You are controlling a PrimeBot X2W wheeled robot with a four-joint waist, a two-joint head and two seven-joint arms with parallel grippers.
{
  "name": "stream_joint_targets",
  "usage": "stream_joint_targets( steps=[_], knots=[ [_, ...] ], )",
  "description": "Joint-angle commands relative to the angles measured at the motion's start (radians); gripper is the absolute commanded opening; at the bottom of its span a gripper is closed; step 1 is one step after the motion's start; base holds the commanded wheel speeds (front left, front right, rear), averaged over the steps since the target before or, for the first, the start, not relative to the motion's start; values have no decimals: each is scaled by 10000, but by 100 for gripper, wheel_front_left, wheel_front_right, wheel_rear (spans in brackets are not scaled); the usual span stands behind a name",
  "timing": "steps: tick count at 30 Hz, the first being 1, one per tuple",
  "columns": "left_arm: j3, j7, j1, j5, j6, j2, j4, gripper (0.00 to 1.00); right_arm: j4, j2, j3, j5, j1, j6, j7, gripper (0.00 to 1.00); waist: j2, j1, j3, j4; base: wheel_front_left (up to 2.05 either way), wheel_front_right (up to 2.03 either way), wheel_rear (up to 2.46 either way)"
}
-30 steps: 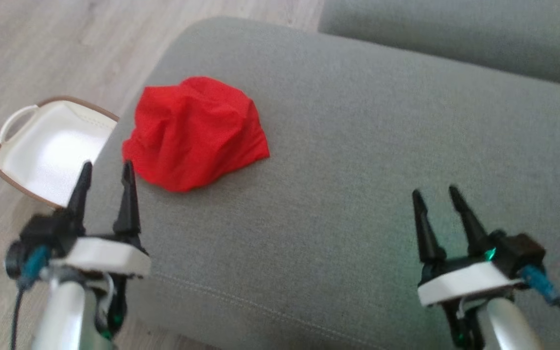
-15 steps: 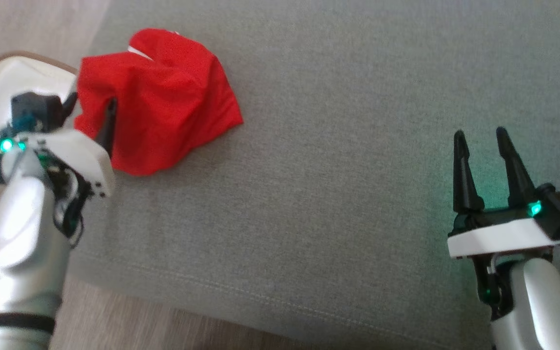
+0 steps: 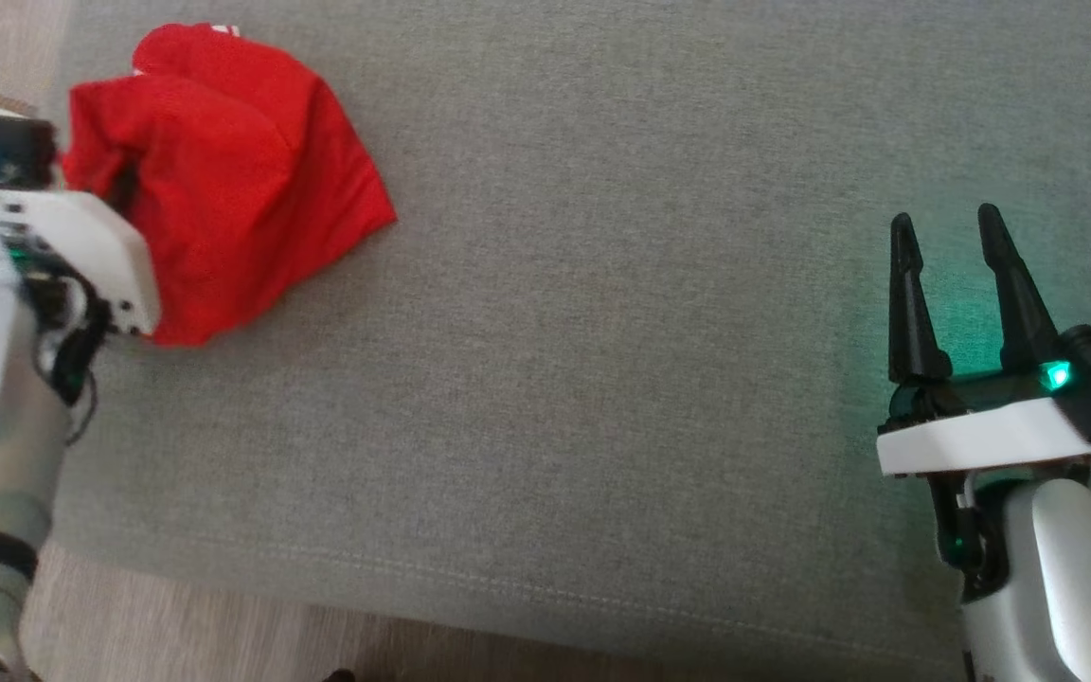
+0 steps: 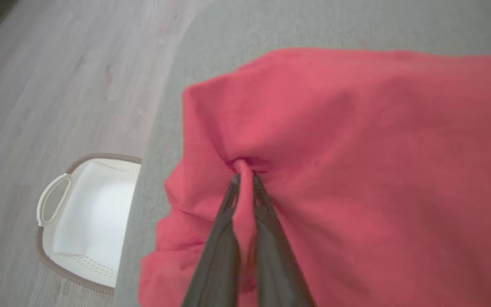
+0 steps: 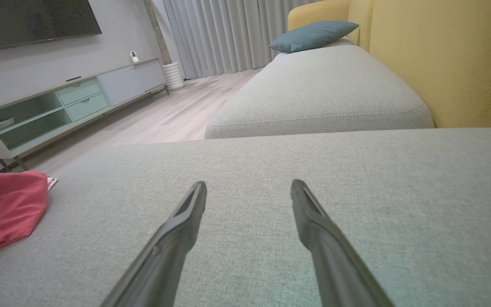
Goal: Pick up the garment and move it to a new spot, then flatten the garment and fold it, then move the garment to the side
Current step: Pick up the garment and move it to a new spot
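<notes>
Clamped since a second ago: left gripper [image 4: 244, 179], jaws then spread, now pinching a raised fold of the crumpled red cloth garment [image 3: 233, 189].
Resting at the left end of the grey woven sofa cushion [image 3: 602, 379], near the edge beside the white plastic basket [image 4: 79, 221] on the pale wooden floor [image 4: 58, 64]. Best lifted slowly and straight up, then carried toward the open middle of the cushion. Worth keeping the right gripper [image 3: 945, 218], jaws spread and empty, free for a second corner. Unclear how many layers sit in the pinch; tips buried in cloth from the head view; sleeves, hems and garment type impossible to make out.
</notes>
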Motion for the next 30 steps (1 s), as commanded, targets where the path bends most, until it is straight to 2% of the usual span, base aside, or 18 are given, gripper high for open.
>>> stream_joint_targets(
  steps=[1, 6, 7, 12, 19, 30],
  knots=[
    [459, -550, -656, 2, 81, 780, -80, 0, -300, -5, 234, 82, -241, 65, -121, 100, 0, -2, -112, -73, 0, 0, 0],
    [672, -2102, -920, 107, 519, 972, 117, 0, 79, -5, 387, 379, -205, 65, -406, 100, 0, -2, -628, -207, 0, 0, 0],
    [672, -2102, -920, 107, 519, 972, 117, 0, 79, -5, 387, 379, -205, 65, -406, 100, 0, -2, -628, -207, 0, 0, 0],
    [916, -2893, -1145, 353, 1175, 1162, -759, 0, 540, -5, 559, 748, -149, 65, -698, 100, 0, -2, -1326, -338, 0, 0, 0],
    [1223, -2974, -542, 834, 1999, 1315, -3522, 0, 1075, -5, 847, 1280, -64, 65, -1029, 100, 0, -2, -2202, -669, 0, 0, 0],
    [649, -2279, 786, 1181, 2455, 1309, -5736, 0, 1138, -5, 1314, 1686, -118, 65, -1188, 100, 0, -2, -2808, -1718, 0, 0, 0]
  ],
)
